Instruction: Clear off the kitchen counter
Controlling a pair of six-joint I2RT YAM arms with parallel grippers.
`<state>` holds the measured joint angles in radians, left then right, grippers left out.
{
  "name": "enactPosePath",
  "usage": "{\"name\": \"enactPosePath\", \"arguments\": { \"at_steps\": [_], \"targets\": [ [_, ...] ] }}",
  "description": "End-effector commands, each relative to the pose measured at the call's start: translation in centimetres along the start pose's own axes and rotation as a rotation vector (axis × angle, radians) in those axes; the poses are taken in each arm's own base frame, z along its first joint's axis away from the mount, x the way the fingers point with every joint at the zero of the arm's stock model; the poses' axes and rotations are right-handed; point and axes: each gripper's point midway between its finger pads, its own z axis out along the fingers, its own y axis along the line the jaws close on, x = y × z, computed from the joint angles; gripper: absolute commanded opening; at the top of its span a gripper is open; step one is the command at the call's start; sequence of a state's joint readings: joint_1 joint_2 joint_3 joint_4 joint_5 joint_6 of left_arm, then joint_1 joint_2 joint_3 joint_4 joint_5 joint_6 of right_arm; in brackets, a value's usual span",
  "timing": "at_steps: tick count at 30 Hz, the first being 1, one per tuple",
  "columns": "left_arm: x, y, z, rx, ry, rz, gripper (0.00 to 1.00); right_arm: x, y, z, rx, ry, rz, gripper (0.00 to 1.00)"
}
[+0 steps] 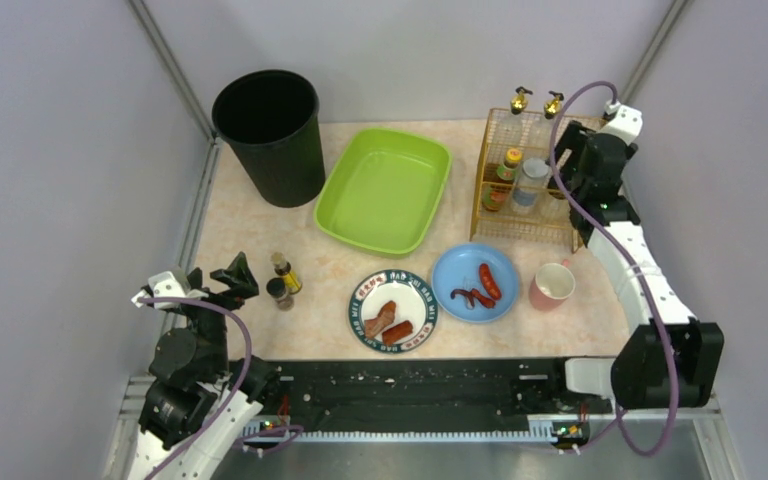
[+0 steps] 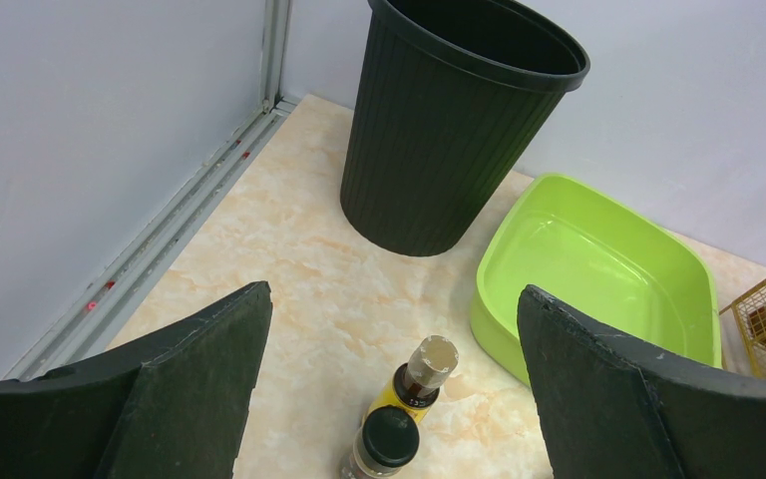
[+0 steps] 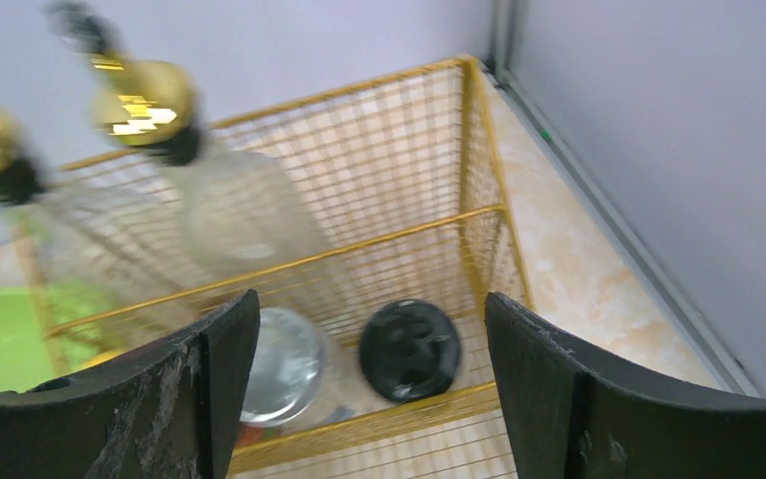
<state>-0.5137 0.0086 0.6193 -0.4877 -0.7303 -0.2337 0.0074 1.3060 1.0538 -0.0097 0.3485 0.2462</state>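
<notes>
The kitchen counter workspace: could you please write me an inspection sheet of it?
Surface: kitchen counter, no spills seen.
Job's things: patterned plate with meat, blue plate with sausages, pink mug, two small bottles.
Clutter: black bin, empty green tray, wire rack of bottles.
Pincers: left pincer open by the small bottles; right pincer open over the rack.
Cables: purple cable along each arm.
Surroundings: grey walls, black rail.

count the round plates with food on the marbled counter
2: a white round plate with dark green patterned rim, front centre, and a blue round plate just right of it, next to the pink mug. None look hidden.
</notes>
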Motion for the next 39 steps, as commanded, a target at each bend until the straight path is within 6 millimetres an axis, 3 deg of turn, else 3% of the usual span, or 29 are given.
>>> {"name": "enactPosePath", "arguments": {
  "at_steps": [1, 7, 17, 22, 33, 39],
  "targets": [
    [-3.2, 0.8, -1.7, 0.031, -0.123, -0.111, 0.97, -5.5, 4.1, -4.7, -0.139, -0.144, 0.012, 0.80],
    [-3.0, 0.9, -1.6, 0.026, -0.120, -0.107, 0.97, -6.5, 10.5, -9.7, -0.408, -0.168, 0.000, 0.80],
    [-3.0, 1.0, -1.6, 0.015, -0.125, -0.108, 0.98, -1.4, 22.2, -17.9, -0.812, -0.038, -0.133, 0.80],
    [-2.9, 1.2, -1.6, 0.007, -0.125, -0.109, 0.99, 0.9, 26.6, -21.3, -0.946, -0.001, -0.184, 0.80],
    [-3.0, 1.7, -1.6, -0.023, -0.127, -0.114, 0.99, 8.2, 37.0, -28.8, -1.221, 0.107, -0.307, 0.80],
    [-3.0, 2.0, -1.6, -0.036, -0.128, -0.116, 0.99, 11.7, 41.5, -32.9, -1.359, 0.172, -0.337, 0.80]
  ]
}}
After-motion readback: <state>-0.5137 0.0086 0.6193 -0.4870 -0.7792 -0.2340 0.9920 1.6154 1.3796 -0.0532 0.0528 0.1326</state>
